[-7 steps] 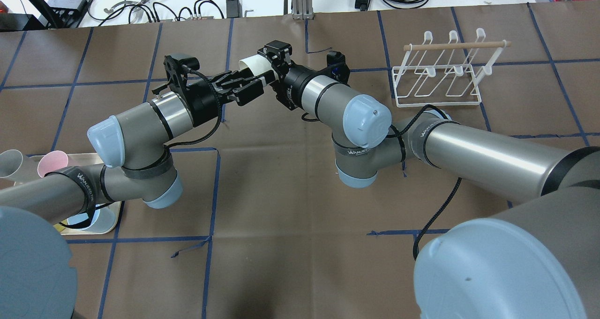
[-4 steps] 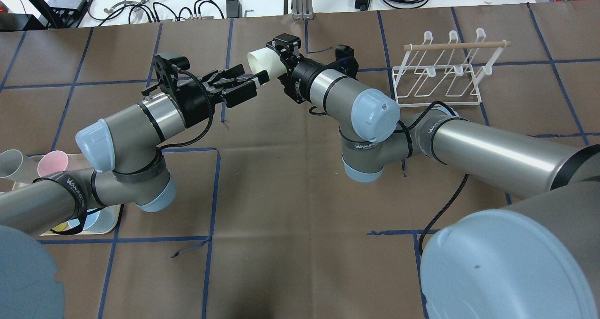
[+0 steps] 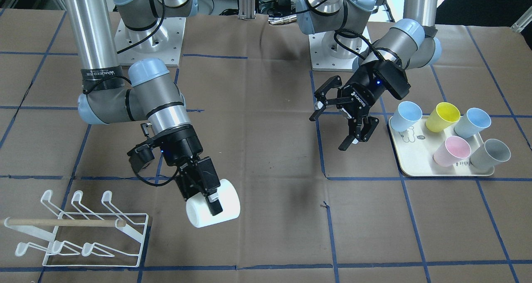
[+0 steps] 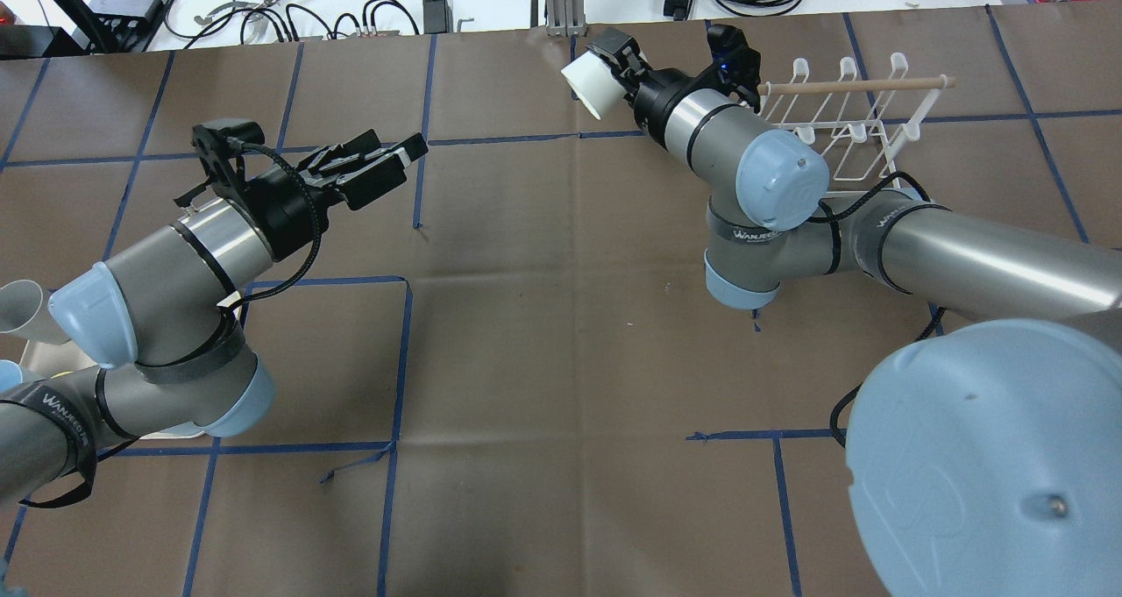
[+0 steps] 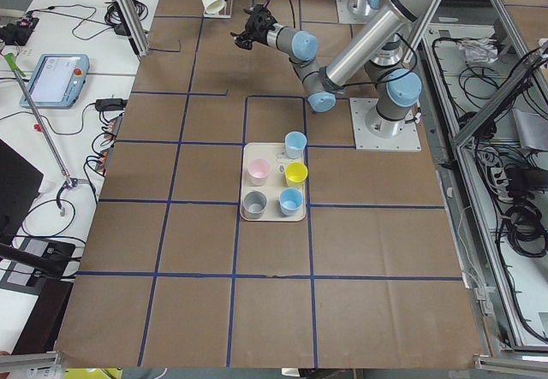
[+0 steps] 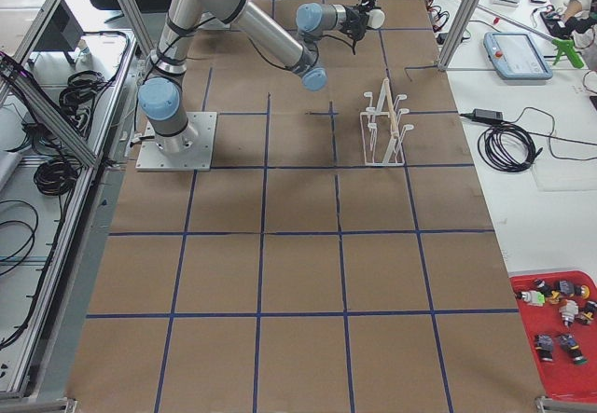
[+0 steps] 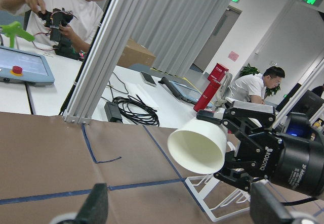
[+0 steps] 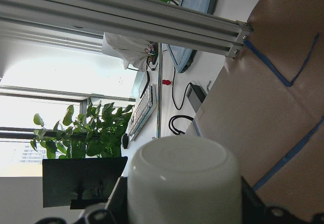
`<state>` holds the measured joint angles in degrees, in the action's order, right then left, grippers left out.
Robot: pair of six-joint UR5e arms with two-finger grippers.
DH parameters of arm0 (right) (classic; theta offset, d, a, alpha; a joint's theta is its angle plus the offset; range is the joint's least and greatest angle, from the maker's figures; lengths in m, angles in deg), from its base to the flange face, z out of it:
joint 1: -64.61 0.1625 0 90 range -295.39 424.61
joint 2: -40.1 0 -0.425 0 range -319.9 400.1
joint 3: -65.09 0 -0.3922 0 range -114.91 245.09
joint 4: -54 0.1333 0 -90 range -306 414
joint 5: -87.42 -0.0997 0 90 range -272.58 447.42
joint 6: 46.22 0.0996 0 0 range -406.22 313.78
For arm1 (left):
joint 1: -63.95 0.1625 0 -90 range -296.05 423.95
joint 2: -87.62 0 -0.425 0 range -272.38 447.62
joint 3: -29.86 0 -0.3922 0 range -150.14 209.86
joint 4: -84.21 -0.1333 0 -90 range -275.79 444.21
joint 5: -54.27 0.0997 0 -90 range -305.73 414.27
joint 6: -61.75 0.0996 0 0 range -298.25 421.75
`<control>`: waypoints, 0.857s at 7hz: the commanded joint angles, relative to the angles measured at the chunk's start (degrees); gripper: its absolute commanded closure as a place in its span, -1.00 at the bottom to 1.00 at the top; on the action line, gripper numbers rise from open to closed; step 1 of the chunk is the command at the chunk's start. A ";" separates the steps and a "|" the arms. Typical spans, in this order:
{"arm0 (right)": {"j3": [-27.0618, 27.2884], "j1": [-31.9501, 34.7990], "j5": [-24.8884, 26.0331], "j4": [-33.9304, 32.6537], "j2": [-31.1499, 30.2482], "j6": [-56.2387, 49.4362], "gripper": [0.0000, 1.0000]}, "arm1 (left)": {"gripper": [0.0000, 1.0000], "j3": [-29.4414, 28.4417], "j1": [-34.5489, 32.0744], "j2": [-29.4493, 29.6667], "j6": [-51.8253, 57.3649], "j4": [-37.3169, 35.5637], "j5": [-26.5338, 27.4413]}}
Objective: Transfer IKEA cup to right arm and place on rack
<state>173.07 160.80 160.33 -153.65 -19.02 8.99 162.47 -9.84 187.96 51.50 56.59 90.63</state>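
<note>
My right gripper (image 3: 210, 206) is shut on the white cup (image 3: 224, 212), held on its side above the table, just right of the white wire rack (image 3: 79, 229) in the front view. In the overhead view the cup (image 4: 583, 87) sits in the right gripper (image 4: 611, 64), left of the rack (image 4: 841, 128), mouth facing left. My left gripper (image 3: 332, 127) is open and empty, well apart from the cup; it also shows in the overhead view (image 4: 399, 157). The left wrist view shows the cup's open mouth (image 7: 197, 145); the right wrist view shows its base (image 8: 182, 176).
A cream tray (image 3: 415, 164) by the left arm holds several coloured cups, among them a yellow one (image 3: 442, 116) and a pink one (image 3: 452, 151). Cables and equipment lie beyond the table's far edge (image 4: 263, 10). Brown paper with blue tape lines covers the table.
The left gripper has drawn back to the left, away from the cup. The right arm has carried the cup to the right, close to the rack.
</note>
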 commanded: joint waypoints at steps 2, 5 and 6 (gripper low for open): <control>-0.57 -4.51 7.94 -3.87 -0.21 -26.61 0.93 | -0.94 -7.43 -1.35 -13.98 0.15 34.96 11.15; -0.49 -8.99 14.36 -11.95 -0.13 -43.56 0.93 | -0.95 -23.55 -8.36 -14.74 -0.12 68.60 27.40; -0.49 -10.05 14.55 -13.56 0.05 -47.70 0.93 | -0.96 -30.33 -10.83 -13.16 -0.12 81.45 33.89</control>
<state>172.57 152.22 174.15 -164.65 -19.14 -33.33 139.89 -17.77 173.51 51.44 123.04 117.39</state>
